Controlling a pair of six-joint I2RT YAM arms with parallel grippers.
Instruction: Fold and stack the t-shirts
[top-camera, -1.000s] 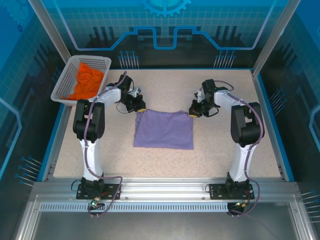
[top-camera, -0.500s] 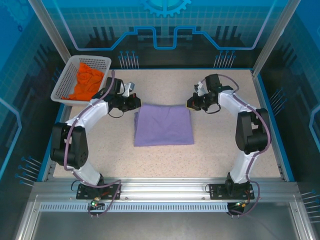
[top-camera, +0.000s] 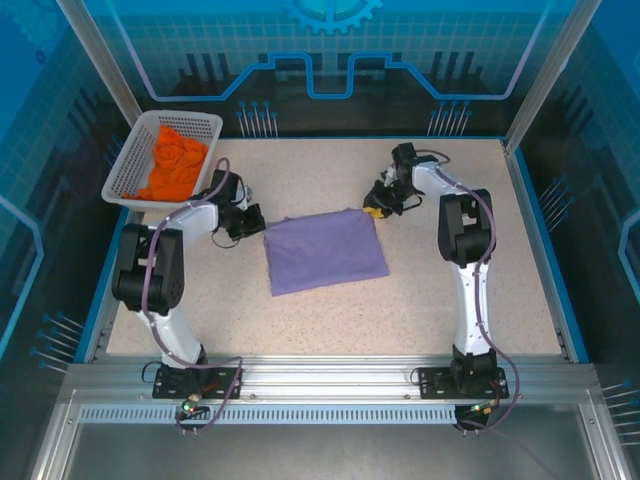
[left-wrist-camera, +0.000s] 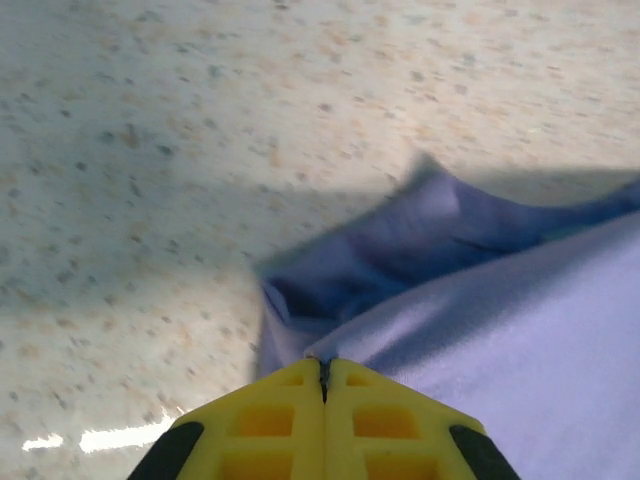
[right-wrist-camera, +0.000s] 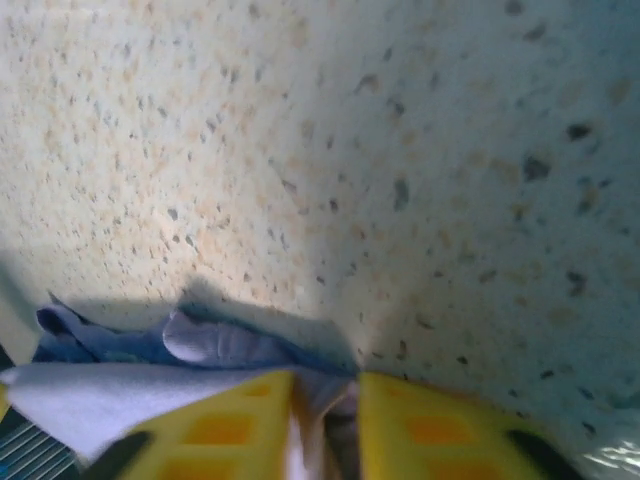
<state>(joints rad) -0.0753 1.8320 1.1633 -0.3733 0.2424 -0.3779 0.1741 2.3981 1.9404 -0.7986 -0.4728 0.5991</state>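
Folded lavender-purple cloth t-shirt (top-camera: 325, 252) on speckled bench (top-camera: 300, 330). Left pincer (top-camera: 255, 221) opening on far left corner, right pincer (top-camera: 376, 209) on far right. Crumpled orange t-shirt (top-camera: 175, 165) in white mesh basket (top-camera: 128, 168).

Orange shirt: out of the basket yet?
No, the orange shirt lies crumpled inside the white basket at the far left in the top view.
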